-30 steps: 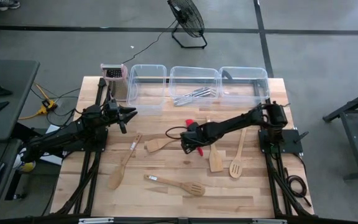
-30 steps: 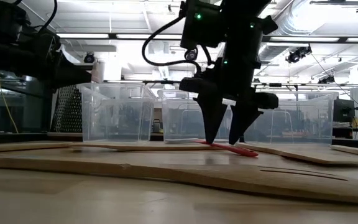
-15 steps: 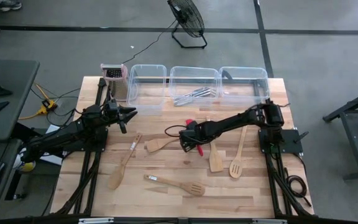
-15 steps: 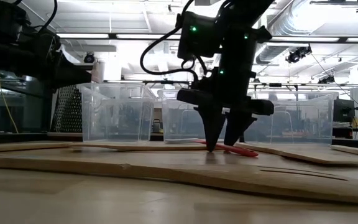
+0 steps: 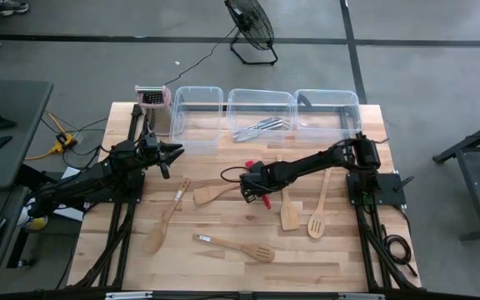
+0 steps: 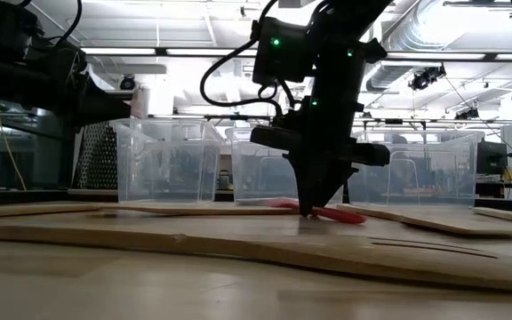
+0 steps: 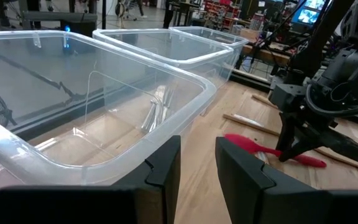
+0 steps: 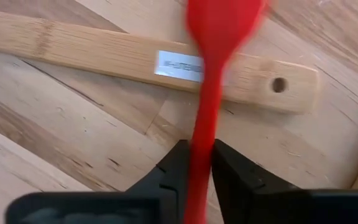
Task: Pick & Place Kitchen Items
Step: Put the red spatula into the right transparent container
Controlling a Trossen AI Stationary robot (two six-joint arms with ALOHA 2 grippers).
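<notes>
You won't find any text you can read here. The clearest label is a small white sticker [image 8: 180, 66] on the wooden handle [image 8: 135, 59] across the upper part of the right wrist view, its print too blurred to make out.

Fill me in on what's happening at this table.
The right gripper is down at mid-table with its fingers pinched on the red spatula's handle; the spatula lies on the tabletop across a wooden utensil. The left gripper waits near the clear tubs. More wooden spoons and spatulas lie scattered on the table.
</notes>
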